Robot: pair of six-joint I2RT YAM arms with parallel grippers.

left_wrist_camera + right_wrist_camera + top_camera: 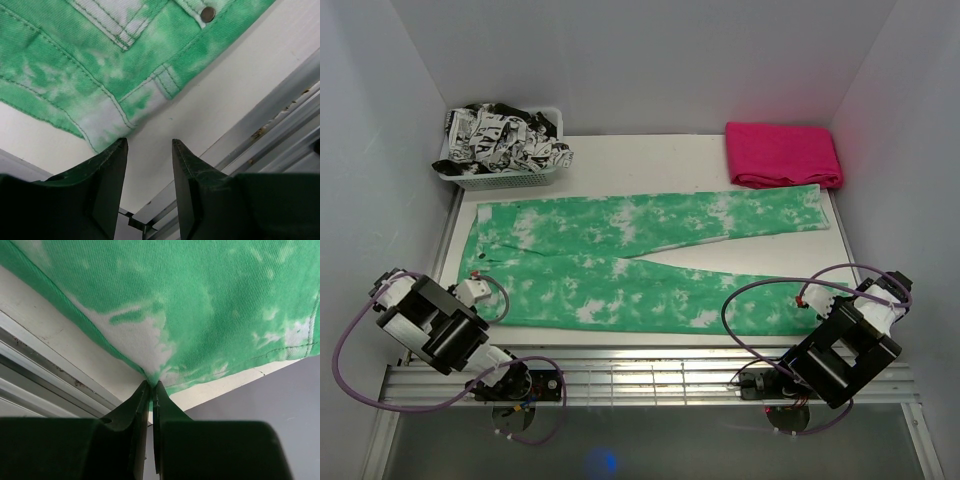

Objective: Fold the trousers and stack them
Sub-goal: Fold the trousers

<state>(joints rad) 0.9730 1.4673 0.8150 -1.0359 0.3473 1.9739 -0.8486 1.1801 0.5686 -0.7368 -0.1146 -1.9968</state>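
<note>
The green tie-dye trousers (640, 250) lie spread flat across the white table, waist at the left and both legs running right. My left gripper (472, 290) hovers at the waist's near-left corner. In the left wrist view the gripper (148, 143) is open over bare table, and the waistband corner of the trousers (100, 65) lies just past its left fingertip (120, 150). My right gripper (812, 297) sits at the near leg's hem corner. In the right wrist view the gripper (151, 383) is shut, pinching the edge of the trousers (200, 305).
A white basket (500, 178) with black-and-white printed fabric (505, 135) stands at the back left. A folded pink cloth (782, 153) lies at the back right. A metal rail (650, 375) runs along the near edge, and white walls enclose the sides.
</note>
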